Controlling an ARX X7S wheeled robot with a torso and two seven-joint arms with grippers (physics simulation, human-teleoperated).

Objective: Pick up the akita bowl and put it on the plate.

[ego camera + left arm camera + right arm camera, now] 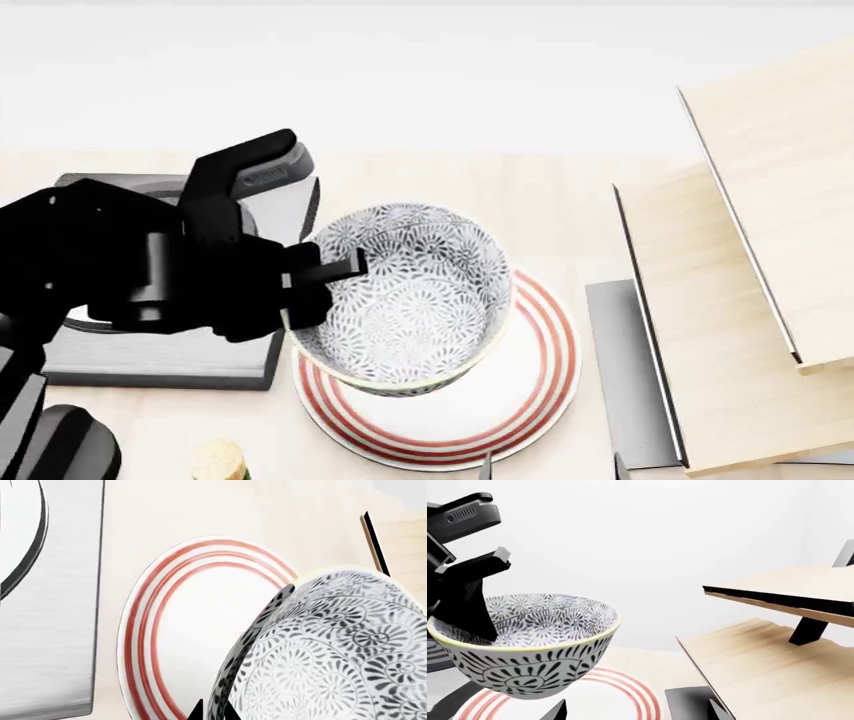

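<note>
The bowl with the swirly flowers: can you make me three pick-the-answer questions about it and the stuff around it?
1. Where is the bowl?
A. above the plate, held up
B. on the wooden shelf
C. on the grey burner

2. What colour are the rings on the plate?
A. blue
B. red
C. green

3. What is the left claw doing?
A. hanging open, away from the bowl
B. gripping the plate
C. pinching the bowl's rim

Answers:
1. A, because the right wrist view shows the bowl's bottom in the air over the plate.
2. B, because red circles run round the plate's rim in the head view.
3. C, because one dark finger sits inside the bowl and one outside, closed on the rim.
</note>
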